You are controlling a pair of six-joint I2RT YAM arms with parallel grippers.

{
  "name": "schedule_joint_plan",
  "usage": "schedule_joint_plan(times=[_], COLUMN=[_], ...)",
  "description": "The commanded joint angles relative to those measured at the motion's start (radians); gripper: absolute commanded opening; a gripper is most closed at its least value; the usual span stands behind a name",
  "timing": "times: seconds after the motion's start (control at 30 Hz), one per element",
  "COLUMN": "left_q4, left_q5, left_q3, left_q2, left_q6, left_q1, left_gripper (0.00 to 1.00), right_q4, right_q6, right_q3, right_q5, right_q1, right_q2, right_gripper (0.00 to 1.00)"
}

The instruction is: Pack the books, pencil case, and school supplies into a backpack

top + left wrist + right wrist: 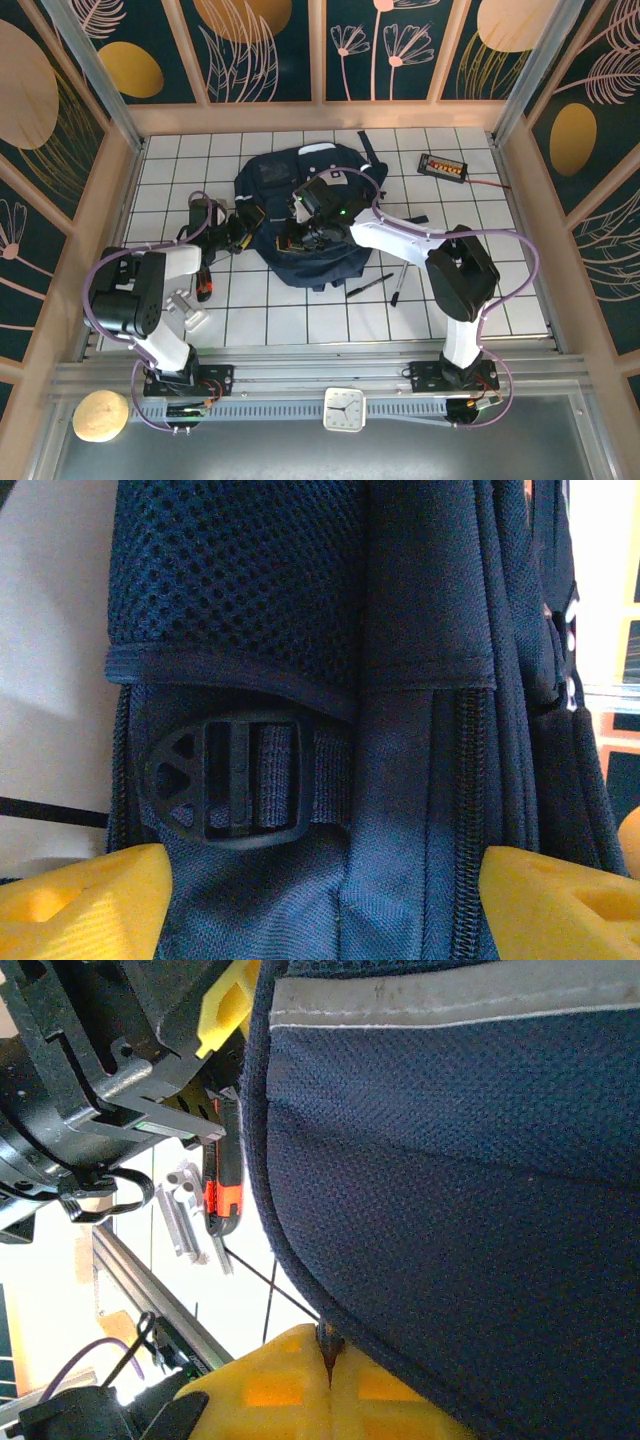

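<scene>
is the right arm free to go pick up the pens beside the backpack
Probably not yet: the right hand is shut on the backpack's edge and must let go first. The pens lie uncovered on the tiles beside it.

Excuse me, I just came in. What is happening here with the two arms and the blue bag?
Two robot arms are working on a navy backpack that lies on the white tiled table. The right gripper is shut and seems to pinch an edge of the bag's fabric. The left gripper is open at the bag's side, with fabric and a buckle between its yellow fingers. A dark pen and a second pen lie on the table beside the bag, not yet packed.
</scene>
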Motion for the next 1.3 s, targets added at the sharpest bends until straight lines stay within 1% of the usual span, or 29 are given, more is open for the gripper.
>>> schedule_joint_plan(times=[0.0,0.07,0.1,0.13,0.17,0.2,0.27,0.3,0.33,0.37,0.4,0.6,0.77,0.87,0.9,0.97,1.0,1.03,1.07,1.13,1.2,1.23,1.27], left_q4=[0.143,0.187,0.189,0.187,0.183,0.178,0.176,0.176,0.179,0.179,0.183,0.285,0.29,0.266,0.25,0.215,0.182,0.148,0.103,-0.005,-0.13,-0.182,-0.244], left_q5=[0.042,0.049,0.054,0.057,0.06,0.066,0.083,0.09,0.095,0.099,0.1,0.102,0.095,0.091,0.092,0.086,0.079,0.072,0.063,0.036,0.006,-0.006,-0.023], left_q3=[-0.007,0.0,0.012,0.027,0.039,0.052,0.071,0.075,0.074,0.072,0.067,-0.004,-0.025,-0.037,-0.041,-0.046,-0.047,-0.046,-0.042,-0.029,-0.008,0.003,0.019], left_q2=[0.044,0.064,0.065,0.101,0.113,0.129,0.16,0.172,0.18,0.186,0.189,0.187,0.166,0.147,0.138,0.111,0.092,0.078,0.038,-0.019,-0.081,-0.106,-0.129], left_q6=[-0.067,-0.101,-0.105,-0.105,-0.102,-0.098,-0.092,-0.092,-0.092,-0.089,-0.088,-0.142,-0.142,-0.128,-0.119,-0.102,-0.087,-0.07,-0.045,0.012,0.079,0.105,0.137], left_q1=[-0.002,-0.002,-0.002,-0.003,-0.004,-0.005,-0.013,-0.019,-0.026,-0.036,-0.047,-0.093,-0.117,-0.117,-0.117,-0.114,-0.112,-0.108,-0.102,-0.092,-0.077,-0.071,-0.066], left_gripper=[0.79,0.75,0.71,0.67,0.61,0.5,0.36,0.26,0.2,0.08,0.0,0.0,0.0,0.0,0.0,0.0,0.0,0.0,0.05,0.3,0.54,0.7,0.98], right_q4=[0.012,0.019,0.021,0.024,0.025,0.026,0.031,0.036,0.042,0.045,0.046,0.042,0.033,0.027,0.014,-0.013,-0.009,-0.001,0.003,-0.008,-0.033,-0.035,-0.035], right_q6=[0.001,0.006,0.009,0.01,0.012,0.012,0.013,0.014,0.019,0.025,0.035,0.074,0.106,0.118,0.119,0.117,0.114,0.112,0.109,0.094,0.073,0.065,0.056], right_q3=[0.021,0.006,-0.001,-0.004,-0.005,-0.004,-0.001,0.0,0.003,0.009,0.017,0.13,0.261,0.332,0.35,0.36,0.34,0.316,0.291,0.25,0.208,0.187,0.157], right_q5=[-0.034,-0.033,-0.033,-0.035,-0.036,-0.038,-0.041,-0.046,-0.053,-0.058,-0.059,-0.061,-0.062,-0.088,-0.093,-0.087,-0.088,-0.095,-0.106,-0.144,-0.195,-0.217,-0.236], right_q1=[0.0,0.0,0.0,0.0,0.001,0.002,0.001,0.002,0.002,0.001,0.002,0.011,0.011,0.011,0.01,0.008,0.004,0.0,-0.004,-0.011,-0.015,-0.014,-0.013], right_q2=[0.004,-0.002,-0.005,-0.006,-0.005,-0.005,-0.002,0.003,0.006,0.015,0.023,0.108,0.181,0.231,0.243,0.244,0.225,0.206,0.183,0.139,0.092,0.07,0.042], right_gripper=[0.0,0.0,0.0,0.0,0.0,0.0,0.0,0.0,0.0,0.0,0.0,0.0,0.0,0.0,0.08,0.2,0.29,0.35,0.4,0.46,0.49,0.51,0.53])
